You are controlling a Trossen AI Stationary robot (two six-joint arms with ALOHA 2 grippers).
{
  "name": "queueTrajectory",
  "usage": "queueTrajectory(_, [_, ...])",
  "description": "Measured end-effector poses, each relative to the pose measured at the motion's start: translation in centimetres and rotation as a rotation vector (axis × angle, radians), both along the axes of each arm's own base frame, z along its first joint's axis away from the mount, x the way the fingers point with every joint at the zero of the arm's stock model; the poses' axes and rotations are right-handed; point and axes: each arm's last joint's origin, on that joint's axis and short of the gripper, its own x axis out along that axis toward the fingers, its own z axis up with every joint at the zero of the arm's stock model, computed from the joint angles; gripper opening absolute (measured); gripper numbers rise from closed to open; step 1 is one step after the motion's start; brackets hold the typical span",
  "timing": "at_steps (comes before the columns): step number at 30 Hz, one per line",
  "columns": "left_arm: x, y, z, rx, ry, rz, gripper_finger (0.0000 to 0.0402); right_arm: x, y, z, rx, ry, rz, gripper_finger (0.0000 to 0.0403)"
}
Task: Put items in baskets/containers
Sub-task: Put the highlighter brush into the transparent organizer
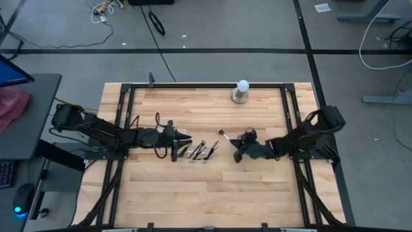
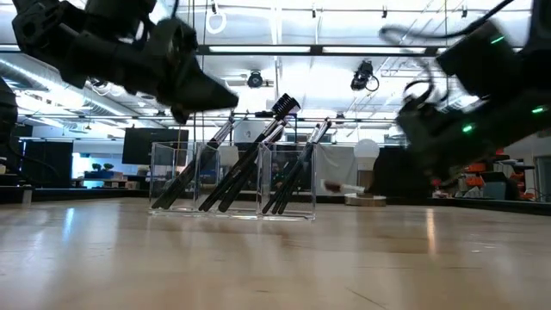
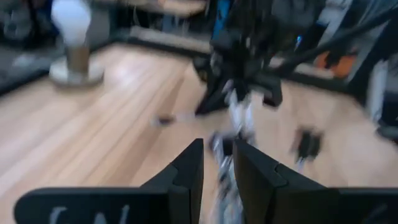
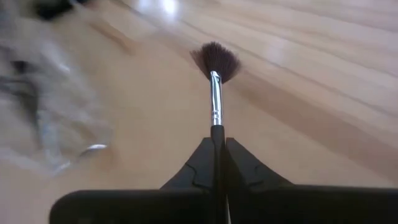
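Observation:
A clear tray [image 1: 199, 153] with three compartments [image 2: 232, 181] stands mid-table, and several dark brushes [image 2: 245, 164] lean in it, heads up. My left gripper [image 1: 182, 142] hovers just left of and above the tray [image 2: 219, 96]. It is open by a narrow gap [image 3: 217, 168], with blurred brushes beyond it. My right gripper [image 1: 235, 139] is right of the tray, shut on a fan-headed brush [image 4: 215, 93] that points toward the tray's far side. My right gripper pinches the brush between its two fingertips, on the dark handle just behind the silver ferrule [image 4: 216, 127]. The fingers lie along the brush. The ferrule and brown fan head [image 4: 216, 60] stick out ahead, roughly level over the wood; the head [image 1: 221, 132] points to the table's left.
A white ball on a round metal base [image 1: 241, 91] stands near the far edge, also visible in the left wrist view [image 3: 71, 28]. Black frame rails [image 1: 286, 116] run along the table's sides. Bare wood [image 1: 206, 193] lies near of the tray.

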Motion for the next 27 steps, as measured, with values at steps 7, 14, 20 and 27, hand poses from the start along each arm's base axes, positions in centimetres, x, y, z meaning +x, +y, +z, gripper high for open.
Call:
queueTrajectory(7, [-0.5,-0.6,3.7,0.098,-0.188,-0.046,0.0087,-1.4,4.7,2.0,-0.033,-0.204,0.029,0.0010])
queueTrajectory(14, [-1.7,-1.7,7.3,0.170,-0.303,-0.124,0.0087,-2.3,7.9,5.1,-0.112,-0.436,0.070,0.0011])
queueTrajectory(20, [-2.1,-3.8,7.5,0.206,-0.310,-0.233,0.0087,-1.6,9.7,8.3,-0.203,-0.603,0.360,0.0011])
queueTrajectory(27, [-2.1,-7.0,6.1,0.232,-0.273,-0.373,0.0087,1.6,12.1,11.2,-0.348,-0.754,0.764,0.0011])
